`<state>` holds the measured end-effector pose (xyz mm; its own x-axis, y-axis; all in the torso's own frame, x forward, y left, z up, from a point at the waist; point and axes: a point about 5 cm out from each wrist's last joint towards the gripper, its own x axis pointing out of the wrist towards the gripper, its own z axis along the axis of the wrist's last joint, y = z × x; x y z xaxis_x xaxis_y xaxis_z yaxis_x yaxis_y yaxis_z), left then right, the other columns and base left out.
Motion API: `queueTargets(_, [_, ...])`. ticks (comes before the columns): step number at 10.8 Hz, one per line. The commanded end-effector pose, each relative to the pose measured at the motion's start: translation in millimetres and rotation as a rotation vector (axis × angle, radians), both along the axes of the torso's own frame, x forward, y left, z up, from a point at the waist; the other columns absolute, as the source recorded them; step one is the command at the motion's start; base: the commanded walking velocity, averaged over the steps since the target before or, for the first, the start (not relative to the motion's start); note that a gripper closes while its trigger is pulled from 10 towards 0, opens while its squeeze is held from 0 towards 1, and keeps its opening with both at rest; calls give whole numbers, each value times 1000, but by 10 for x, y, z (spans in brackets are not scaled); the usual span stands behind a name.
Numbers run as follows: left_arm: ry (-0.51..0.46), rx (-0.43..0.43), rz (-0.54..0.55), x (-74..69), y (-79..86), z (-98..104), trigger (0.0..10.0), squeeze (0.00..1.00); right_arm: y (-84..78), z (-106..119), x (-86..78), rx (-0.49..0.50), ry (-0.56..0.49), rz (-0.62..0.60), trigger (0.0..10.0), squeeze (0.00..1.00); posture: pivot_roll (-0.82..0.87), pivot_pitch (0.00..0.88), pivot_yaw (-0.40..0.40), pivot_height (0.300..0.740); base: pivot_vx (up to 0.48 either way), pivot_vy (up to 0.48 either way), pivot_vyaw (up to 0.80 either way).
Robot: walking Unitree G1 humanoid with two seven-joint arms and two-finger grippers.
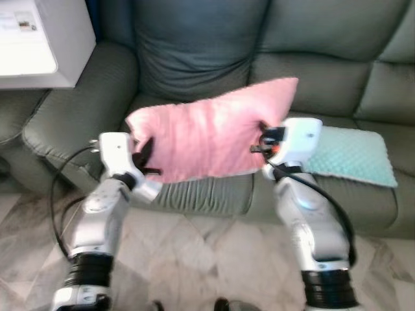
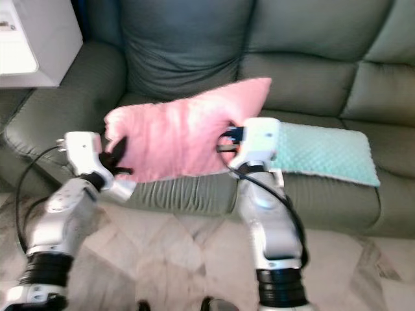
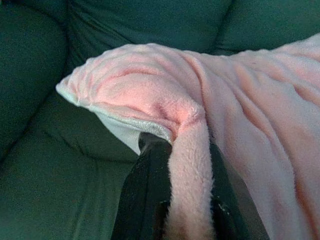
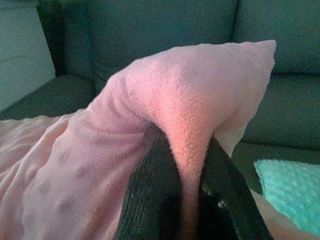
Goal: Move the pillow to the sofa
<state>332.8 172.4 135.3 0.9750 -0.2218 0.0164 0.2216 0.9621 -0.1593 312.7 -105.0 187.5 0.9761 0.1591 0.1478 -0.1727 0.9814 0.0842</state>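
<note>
Nearest the robot, its two silver arms reach forward over a pale marbled floor (image 1: 194,246). The left hand (image 1: 144,159) is pinched onto the left edge of a pink plush pillow (image 1: 207,133), and the left wrist view shows a fold of fleece squeezed between its two black fingers (image 3: 145,195). The right hand (image 1: 262,144) grips the pillow's right side in the same way, its fingers (image 4: 150,195) closed narrow on a ridge of bunched fabric.

The pillow hangs between the two hands, tilted, its right corner higher than its left. It is held in the air above the front edge of the seat of a grey-green sofa (image 1: 194,194), not resting on it as far as the pictures show. Just beyond the right hand, a mint-green dotted mat (image 1: 353,155) lies flat on the seat. Farther back stand the sofa's back cushions, and off to the left, past the armrest, a white box-like unit (image 1: 45,45).

The pillow looks light, soft and floppy; it sags and creases where it is held, so it would fold rather than keep shape. Holds at the two opposite edges, as here, look sensible, since fleece pinched thinly might slip. The pillow probably needs only lowering onto the seat and letting go.
</note>
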Motion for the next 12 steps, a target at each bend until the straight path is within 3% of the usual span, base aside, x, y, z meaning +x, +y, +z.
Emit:
queueTargets(1, [-38,-8,-54,11,-146,88,10000,0,-94,24,-1,-9,-18,-29,10000,0,-75,185,-63,740,450,0,0])
queueTargets(3, [-34,-11,-56,7,-150,81,10000,0,-93,21,-3,-10,-18,-28,10000,0,-76,187,-64,740,448,0,0])
queueTargets(8, [-5,-69,-56,35,-176,82,10000,0,-88,16,-10,-8,-15,-28,10000,0,-80,190,-63,740,0,0,0])
queueTargets(12, [-2,-19,-61,55,-153,88,10000,0,-86,22,-13,-7,-19,-33,10000,0,-81,191,-59,740,0,480,0])
